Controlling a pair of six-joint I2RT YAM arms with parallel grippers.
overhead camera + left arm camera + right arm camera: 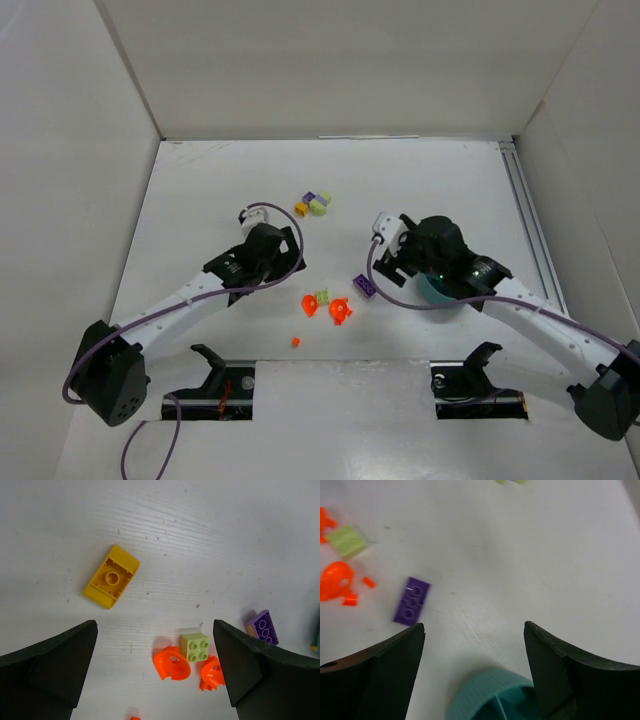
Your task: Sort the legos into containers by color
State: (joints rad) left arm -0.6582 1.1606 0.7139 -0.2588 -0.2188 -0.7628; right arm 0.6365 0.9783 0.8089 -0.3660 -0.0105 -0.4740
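Top external view: the legos lie loose on the white surface (200, 180), none seen in the teal bowl (432, 290), which shows only as a sliver under the right arm, at about 4 o'clock from the surface's middle. A far cluster (312, 204) of purple, yellow and pale green pieces sits toward 12 o'clock. Near 6 o'clock lie two orange rounded pieces (325, 307) with a pale green brick (322, 297) between them, and a small orange bit (296, 342) lies apart, nearer the arm bases. A purple brick (365, 286) lies just at 9 o'clock of the bowl.

In the left wrist view the left tool (155, 630) is spread wide above the surface, pinching nothing. A yellow brick (111, 576) lies underside up toward 11 o'clock.

In the right wrist view the right tool (474, 630) is also spread, with nothing pinched. The bowl's ribbed rim lies at 6 o'clock, between and below the fingers (385, 670). The bowl's inside is largely out of sight.
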